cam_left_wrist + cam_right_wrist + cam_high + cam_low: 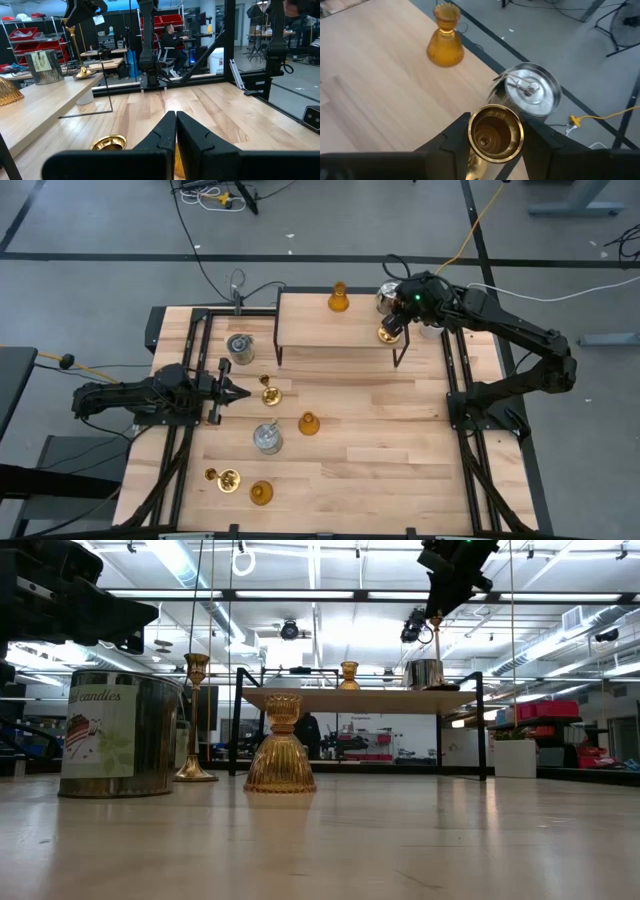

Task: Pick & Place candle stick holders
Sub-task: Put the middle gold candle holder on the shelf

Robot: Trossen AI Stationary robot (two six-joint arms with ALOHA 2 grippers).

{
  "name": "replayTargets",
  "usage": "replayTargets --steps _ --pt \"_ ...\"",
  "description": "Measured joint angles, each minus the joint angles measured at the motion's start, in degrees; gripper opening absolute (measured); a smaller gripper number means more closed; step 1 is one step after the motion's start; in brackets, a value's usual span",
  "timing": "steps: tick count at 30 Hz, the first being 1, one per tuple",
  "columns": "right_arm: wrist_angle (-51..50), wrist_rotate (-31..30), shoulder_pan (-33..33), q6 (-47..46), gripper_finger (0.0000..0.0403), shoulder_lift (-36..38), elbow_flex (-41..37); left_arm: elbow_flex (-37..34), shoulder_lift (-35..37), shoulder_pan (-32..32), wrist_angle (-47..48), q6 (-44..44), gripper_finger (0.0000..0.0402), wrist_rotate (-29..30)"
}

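A raised wooden shelf [330,320] stands at the table's far side. On it are an amber bell-shaped holder [339,299], a silvery cylinder [387,298] and a brass holder [388,332]. My right gripper [396,320] is above the shelf's right end, its fingers around that brass holder [495,132]. My left gripper [243,392] is shut and empty, low over the table's left part. A second brass holder [271,393] stands just to its right. On the table are two silvery cylinders [240,347] [267,438], two amber holders [309,423] [261,493] and two brass ones [225,478]. My right gripper pinches the brass holder's cup [496,116] at its top, one finger [455,136] on each side of the rim. The fingers come from above, pointing down. The holder stands upright below them, its round base [82,74] on the shelf beside the silvery cylinder.
The shelf stands on thin black legs [398,355], with room under it. Black frame rails [455,380] run along the table's left and right sides. The table's near right part [400,470] is bare wood. A person [170,42] sits in the room beyond the table.
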State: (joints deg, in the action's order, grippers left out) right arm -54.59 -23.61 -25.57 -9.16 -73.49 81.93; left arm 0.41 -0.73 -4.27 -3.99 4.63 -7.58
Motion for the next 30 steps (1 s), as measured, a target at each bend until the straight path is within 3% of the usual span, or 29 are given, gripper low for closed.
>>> replayTargets --steps 10,17,21,30 --pt "7.4 -2.5 0.8 -2.2 0.0142 3.1 -7.6 0.0 0.0 0.0 0.0 0.0 0.0018 0.0" --pt "7.4 -1.4 0.8 -2.0 0.0147 4.9 -8.4 0.0 0.0 0.0 0.0 0.0 0.0018 0.0" --pt "6.8 -0.4 0.8 -2.4 0.0174 5.0 -8.5 0.0 0.0 0.0 0.0 0.0 0.0018 0.0" --pt "7.3 1.1 0.8 -1.6 0.0274 5.5 -8.6 0.0 0.0 0.0 0.0 0.0 0.0018 0.0"
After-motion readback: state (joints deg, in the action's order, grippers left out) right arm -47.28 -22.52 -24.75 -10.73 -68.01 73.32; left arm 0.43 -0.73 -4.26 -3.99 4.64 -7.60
